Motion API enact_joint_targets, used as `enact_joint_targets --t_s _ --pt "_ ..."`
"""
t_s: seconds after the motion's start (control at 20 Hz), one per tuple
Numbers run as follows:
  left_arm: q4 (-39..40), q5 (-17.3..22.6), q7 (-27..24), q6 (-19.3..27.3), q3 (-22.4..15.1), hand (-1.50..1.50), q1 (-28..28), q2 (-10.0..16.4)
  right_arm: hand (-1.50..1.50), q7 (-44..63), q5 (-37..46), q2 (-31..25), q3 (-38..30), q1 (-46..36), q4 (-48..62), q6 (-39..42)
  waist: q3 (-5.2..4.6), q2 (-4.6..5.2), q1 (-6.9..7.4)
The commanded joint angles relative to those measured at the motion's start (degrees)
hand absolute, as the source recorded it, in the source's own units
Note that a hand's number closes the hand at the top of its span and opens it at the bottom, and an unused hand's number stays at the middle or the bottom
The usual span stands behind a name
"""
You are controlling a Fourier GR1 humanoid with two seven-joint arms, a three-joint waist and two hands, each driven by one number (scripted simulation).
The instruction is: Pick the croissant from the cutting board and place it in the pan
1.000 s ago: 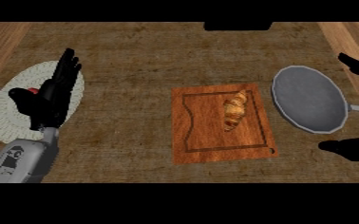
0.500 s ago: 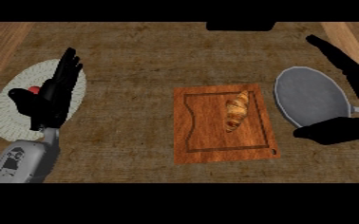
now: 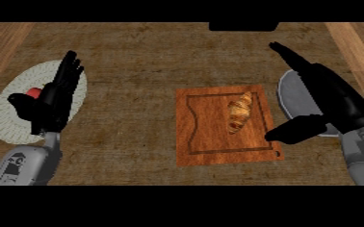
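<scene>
- The croissant (image 3: 240, 112) is lying on the cutting board's (image 3: 210, 146) right half.
- The right robot hand (image 3: 326, 96) is hovering released over the pan (image 3: 290, 103).
- The left robot hand (image 3: 53, 98) is resting released at the left.

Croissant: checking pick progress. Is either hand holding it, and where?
Nothing is held. The croissant lies free on the cutting board; right hand open beside it, left hand open too.

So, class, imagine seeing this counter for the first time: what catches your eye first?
The golden croissant on the wooden cutting board at the centre stands out. Next, the open right hand hovers over the grey pan at the right, while the left hand rests above a pale plate at the left.
</scene>
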Motion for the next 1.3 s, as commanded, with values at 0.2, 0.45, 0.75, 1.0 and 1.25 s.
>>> enact_joint_targets --t_s 0.2,0.45,0.75,1.0,1.25 --pt "-2.88 -2.26 5.01 -0.60 1.67 0.00 -1.39 -1.39 -1.50 0.62 8.94 7.07 1.35 3.02 3.99 -0.71 0.04 -0.03 -0.26" --pt "-0.77 -2.87 3.10 -2.68 3.04 0.00 -1.23 -2.11 -1.50 -0.92 9.68 5.26 -2.72 4.30 7.67 2.86 0.04 0.00 -0.33" --pt "-2.89 -3.74 3.93 -4.53 4.20 0.00 0.52 -3.47 -1.50 -3.11 13.08 11.51 -0.73 2.10 13.71 4.84 0.03 0.00 -0.14" --pt "5.61 -6.33 -1.26 -4.45 5.95 0.00 -2.85 -5.94 -1.50 -7.34 12.72 11.92 -2.98 0.84 16.33 9.11 0.02 0.05 -0.37" --pt "1.71 -5.98 -0.47 -6.59 7.08 0.00 0.33 -6.15 -1.50 -6.24 18.19 15.44 -1.00 0.96 18.45 9.09 0.02 0.01 -0.19"
